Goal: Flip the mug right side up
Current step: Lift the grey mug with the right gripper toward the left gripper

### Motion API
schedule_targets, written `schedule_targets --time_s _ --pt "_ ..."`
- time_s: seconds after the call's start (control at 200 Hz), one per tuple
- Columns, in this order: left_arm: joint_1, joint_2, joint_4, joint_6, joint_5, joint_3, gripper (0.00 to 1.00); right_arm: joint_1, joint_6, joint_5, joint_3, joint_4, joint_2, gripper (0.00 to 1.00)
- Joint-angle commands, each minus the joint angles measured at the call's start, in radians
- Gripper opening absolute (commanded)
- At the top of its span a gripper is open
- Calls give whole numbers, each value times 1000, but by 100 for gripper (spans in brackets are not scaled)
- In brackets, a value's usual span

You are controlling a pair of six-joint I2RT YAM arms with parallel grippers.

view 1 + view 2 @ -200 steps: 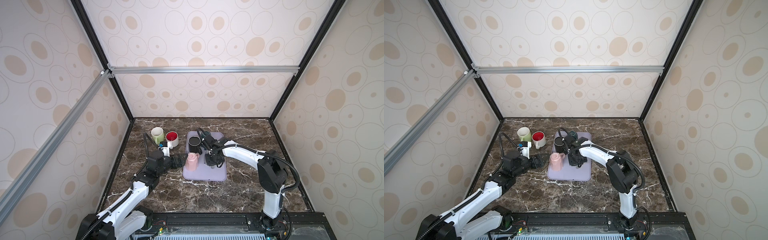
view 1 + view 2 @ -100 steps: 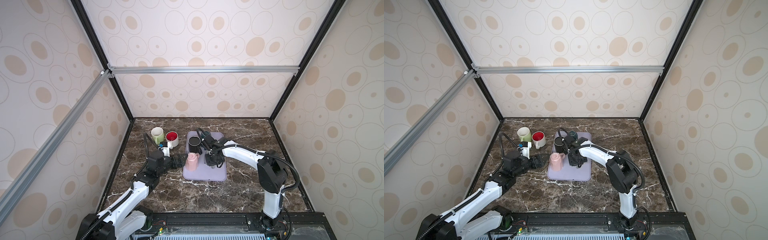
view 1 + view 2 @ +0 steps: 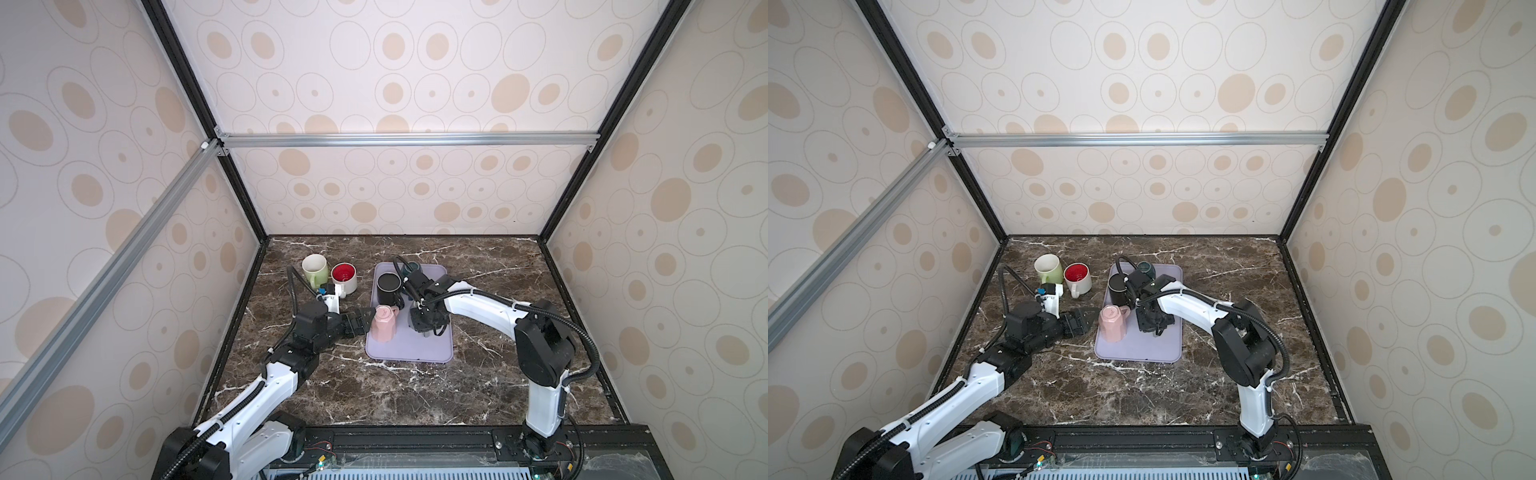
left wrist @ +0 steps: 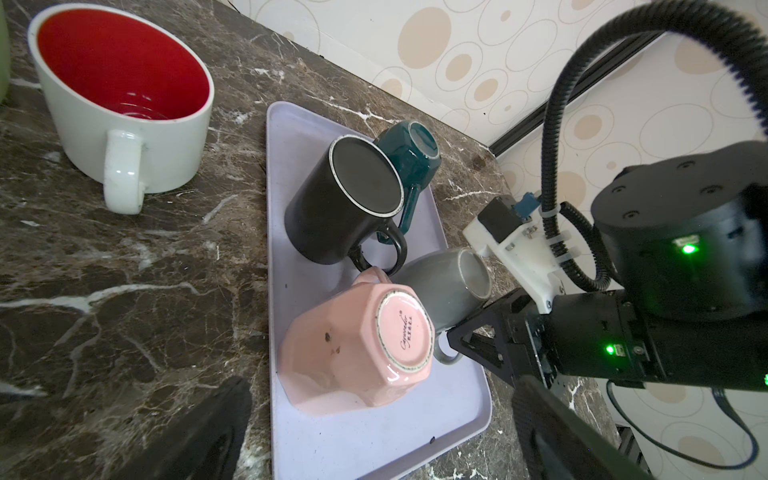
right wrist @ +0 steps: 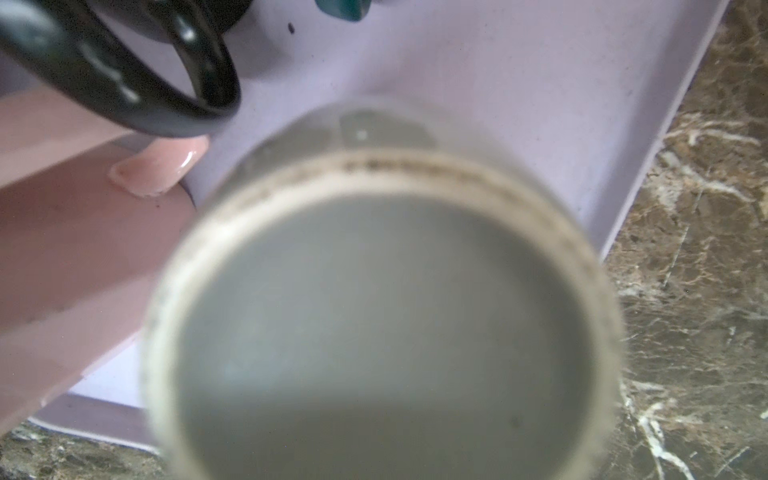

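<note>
- My right gripper (image 4: pixel 459 349) is clenched on the handle loop of the grey glazed ceramic mug (image 4: pixel 444 286).
- The grey mug sits base up over the right side of the lilac plastic tray (image 3: pixel 415 353). It is just right of the inverted pink faceted mug (image 4: pixel 357 349) and nearer than the inverted black mug (image 4: pixel 332 208).
- I cannot tell whether its rim is clear of the tray.
- My left gripper (image 3: pixel 363 320) is released, jaws wide, just left of the pink mug and grasping nothing.
- Handling, as I judge it: the mug is rigid, brittle, smooth-glazed and moderately heavy. It may pivot or slip in a handle grip during the turn.
- Hold point: grip the handle loop close to the wall.
- Clearance: the black mug's handle and the pink mug lie close, so I should lift before rotating.
</note>
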Motion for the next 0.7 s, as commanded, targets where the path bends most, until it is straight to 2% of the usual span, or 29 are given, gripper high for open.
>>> schedule_targets --time_s 0.0,0.695 --pt "-6 2 21 -9 -6 -3 98 3 -2 20 -30 -16 -14 0" --pt "-7 6 27 -16 5 -4 98 3 -11 -31 -91 54 -106 0"
